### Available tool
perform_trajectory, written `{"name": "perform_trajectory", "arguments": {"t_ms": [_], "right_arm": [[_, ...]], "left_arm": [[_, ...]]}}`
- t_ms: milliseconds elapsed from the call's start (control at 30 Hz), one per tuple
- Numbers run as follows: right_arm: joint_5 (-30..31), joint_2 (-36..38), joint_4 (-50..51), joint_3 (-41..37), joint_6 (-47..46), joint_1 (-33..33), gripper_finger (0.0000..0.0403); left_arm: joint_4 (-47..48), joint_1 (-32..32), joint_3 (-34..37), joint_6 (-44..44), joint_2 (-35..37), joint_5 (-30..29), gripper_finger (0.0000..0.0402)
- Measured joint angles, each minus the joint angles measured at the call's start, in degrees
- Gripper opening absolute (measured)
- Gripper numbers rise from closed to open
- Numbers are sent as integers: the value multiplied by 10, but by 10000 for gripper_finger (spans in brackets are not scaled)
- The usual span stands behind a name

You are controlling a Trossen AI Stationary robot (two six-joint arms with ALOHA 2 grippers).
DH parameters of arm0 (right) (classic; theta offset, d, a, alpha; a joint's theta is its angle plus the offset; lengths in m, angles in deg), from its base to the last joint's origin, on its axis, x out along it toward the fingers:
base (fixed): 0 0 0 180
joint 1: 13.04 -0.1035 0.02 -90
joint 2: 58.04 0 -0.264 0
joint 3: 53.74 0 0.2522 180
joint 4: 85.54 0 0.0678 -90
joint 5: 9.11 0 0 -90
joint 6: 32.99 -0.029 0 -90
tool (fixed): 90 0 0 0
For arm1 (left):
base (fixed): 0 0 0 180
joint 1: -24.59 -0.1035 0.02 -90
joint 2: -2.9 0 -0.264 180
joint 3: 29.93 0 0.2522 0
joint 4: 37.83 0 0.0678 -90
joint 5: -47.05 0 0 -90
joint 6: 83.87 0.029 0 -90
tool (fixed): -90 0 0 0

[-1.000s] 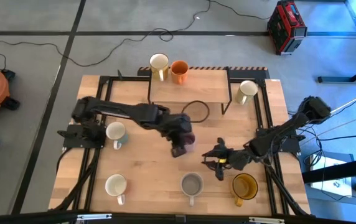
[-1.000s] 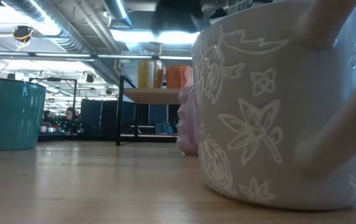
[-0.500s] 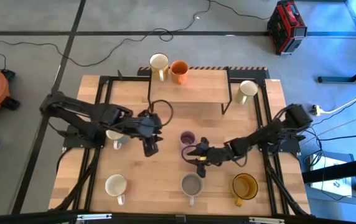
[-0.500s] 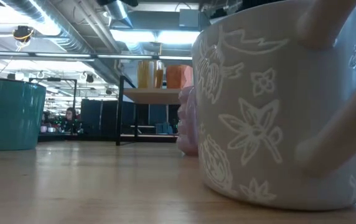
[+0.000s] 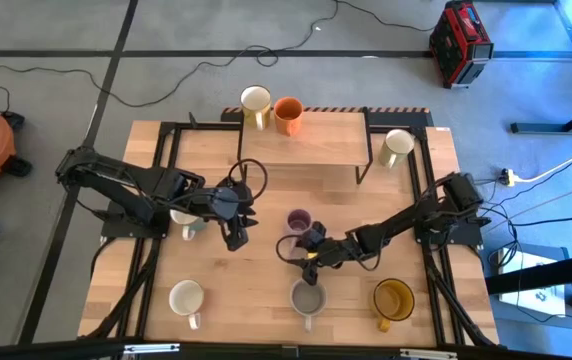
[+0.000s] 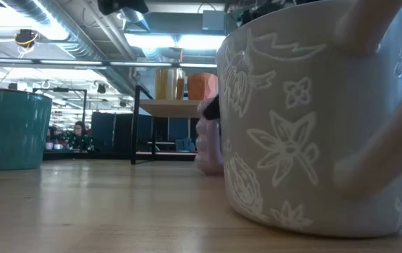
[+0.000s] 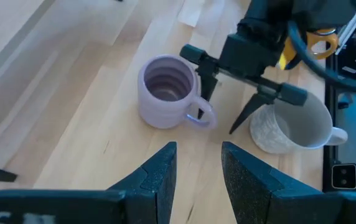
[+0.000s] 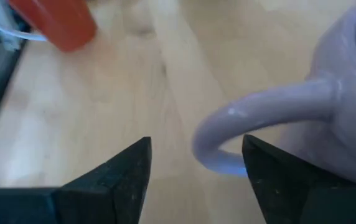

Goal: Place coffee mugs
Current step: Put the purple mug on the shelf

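The lilac mug [image 5: 299, 221] stands upright on its base at the middle of the table. Its handle [image 8: 228, 130] points toward the near edge, slightly left. My right gripper [image 5: 297, 252] is open and reaches in low from the right, with one finger on each side of that handle [image 7: 201, 116]. I cannot tell whether either finger touches it. My left gripper [image 5: 234, 238] hangs open over bare wood to the left of the mug, with nothing between its fingers [image 7: 165, 171].
A cream mug [image 5: 255, 101] and an orange mug [image 5: 287, 113] stand on the raised shelf [image 5: 311, 145] at the back. Other mugs: cream [image 5: 397, 146] far right, teal [image 5: 186, 214] under my left arm, and cream [image 5: 186, 297], grey [image 5: 308, 297] and amber [image 5: 393, 298] along the near edge.
My left gripper has drawn back from the lilac mug toward the table's left, and the mug has stayed standing on the wood. My right gripper has come in from the right and sunk lower, until its fingers stand around the mug's handle.
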Motion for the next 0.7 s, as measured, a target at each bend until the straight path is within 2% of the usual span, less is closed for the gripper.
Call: {"name": "perform_trajectory", "arguments": {"t_ms": [133, 300, 433, 700], "right_arm": [[54, -20, -10, 18, 13, 0, 234], [92, -25, -28, 20, 36, 0, 198], [94, -25, -27, 20, 42, 0, 153], [89, -24, -24, 20, 54, 0, 33]], "left_arm": [[-1, 0, 0, 3, 0, -7, 121], [0, 0, 0, 3, 0, -14, 121], [0, 0, 0, 3, 0, -14, 121], [0, 0, 0, 3, 0, -15, 121]]}}
